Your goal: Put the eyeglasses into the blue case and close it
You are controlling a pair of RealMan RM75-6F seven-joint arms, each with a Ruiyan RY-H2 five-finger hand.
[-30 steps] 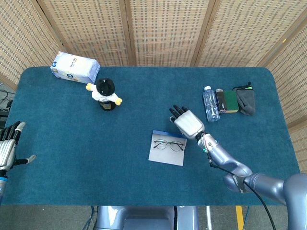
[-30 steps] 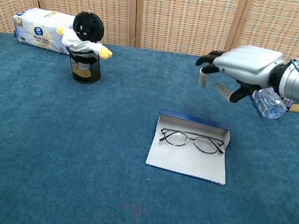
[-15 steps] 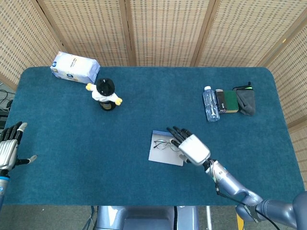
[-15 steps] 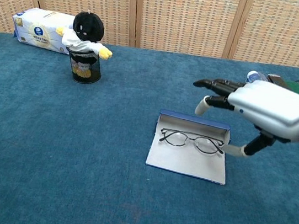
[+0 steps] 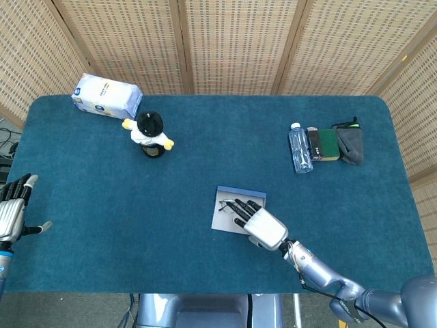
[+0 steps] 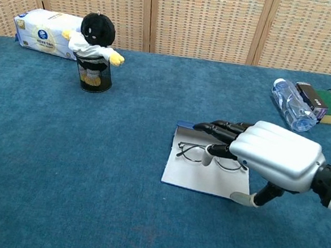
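Since the last look my right hand (image 6: 275, 155) has come down and nearer me, from above the far edge of the blue case (image 6: 207, 176) to low over it, fingers stretched flat and parted, grasping nothing; whether the fingertips (image 6: 205, 128) actually touch the eyeglasses (image 6: 193, 154) I cannot tell. The glasses lie inside the open case, on its pale lining toward the far wall, so what remains looks like closing. I judge them light, thin-wired and easily bent, lenses prone to smudge, so I would press nowhere on them and would handle them by the bridge or a temple only if they need nudging. The case looks like a stiff, flat shell with a smooth pale interior and a blue outer skin; the near flap edge is where I'd take hold to fold it over. It may slide on the napped blue table cloth (image 5: 102, 198). Well to the left of the case, my left hand (image 5: 12, 210) hangs at the table's edge, fingers apart, holding nothing
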